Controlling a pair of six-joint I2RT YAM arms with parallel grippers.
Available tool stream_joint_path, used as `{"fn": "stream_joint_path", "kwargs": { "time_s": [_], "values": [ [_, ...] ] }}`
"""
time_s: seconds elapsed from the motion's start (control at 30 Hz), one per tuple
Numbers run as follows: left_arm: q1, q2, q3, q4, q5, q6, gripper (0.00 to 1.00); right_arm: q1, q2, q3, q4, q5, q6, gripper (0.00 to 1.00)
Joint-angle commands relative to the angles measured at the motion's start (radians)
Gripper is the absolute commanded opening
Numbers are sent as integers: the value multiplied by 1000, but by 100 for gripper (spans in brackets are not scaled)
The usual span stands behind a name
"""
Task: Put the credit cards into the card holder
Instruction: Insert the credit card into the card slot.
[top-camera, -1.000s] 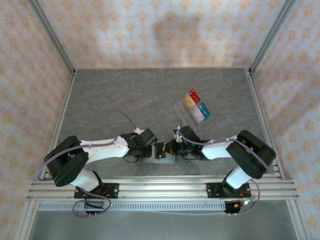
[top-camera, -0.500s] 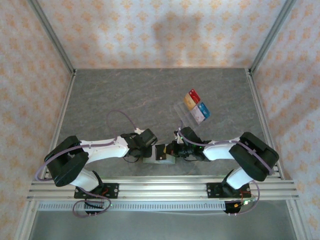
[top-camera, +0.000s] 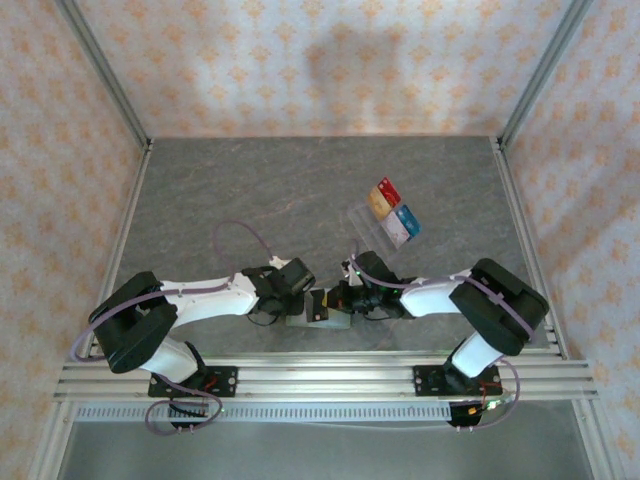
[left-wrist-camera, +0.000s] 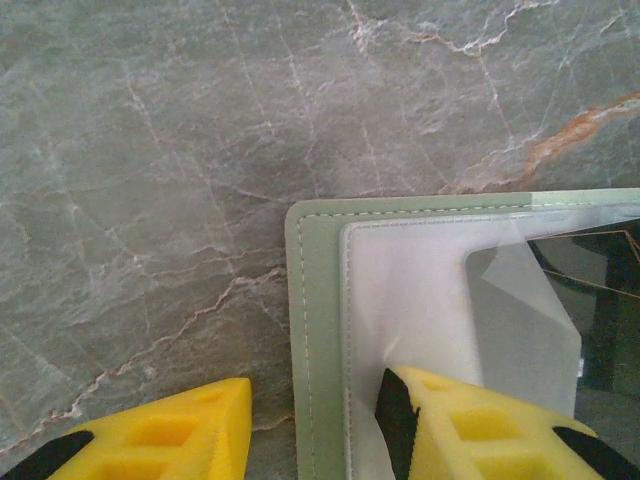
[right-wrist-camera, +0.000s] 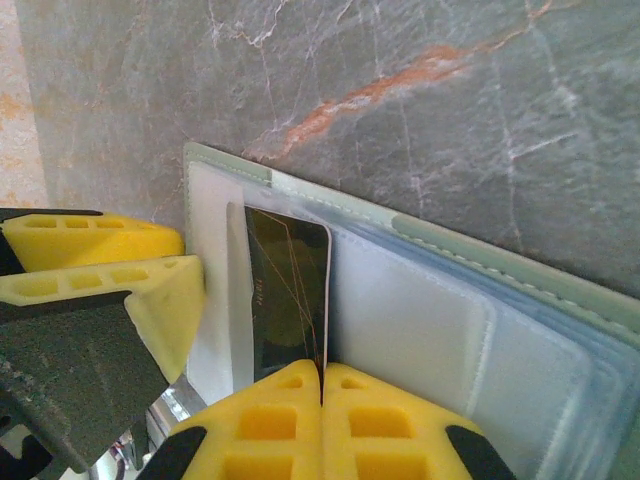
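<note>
The sage-green card holder (right-wrist-camera: 440, 250) lies flat and opened out between the two grippers, its pale inner pockets (left-wrist-camera: 430, 300) facing up. My right gripper (right-wrist-camera: 322, 375) is shut on a black card (right-wrist-camera: 285, 300), held on edge with its far end at the pocket by the holder's corner. My left gripper (left-wrist-camera: 315, 430) is open astride the holder's edge (left-wrist-camera: 318, 330), one finger on the table and the other on the pale pocket. The black card (left-wrist-camera: 600, 290) shows dark at the right. Red (top-camera: 388, 189), gold-orange (top-camera: 378, 202), blue (top-camera: 408, 220) and pale grey (top-camera: 397, 232) cards sit at the back right.
Those cards rest in a clear ridged acrylic tray (top-camera: 365, 222) on the grey marble table (top-camera: 250, 190). The left gripper's yellow fingers (right-wrist-camera: 100, 255) stand close beside the black card. The aluminium rail (top-camera: 320, 380) runs just in front of the holder at the near edge.
The right gripper with the black card has edged slightly left, closer to the left gripper. The holder and the left arm have hardly moved.
</note>
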Motion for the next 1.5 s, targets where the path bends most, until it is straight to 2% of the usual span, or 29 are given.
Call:
{"fn": "stream_joint_path", "kwargs": {
  "time_s": [0.0,0.6,1.47],
  "values": [
    [-8,46,-58,-50,9,0,41,14,24,11,-74,32,-25,0],
    [-31,17,-64,-55,10,-21,41,34,31,19,-35,101,3,0],
    [-62,-8,-82,-50,16,-56,42,94,60,69,-73,96,-16,1]
  ]
}}
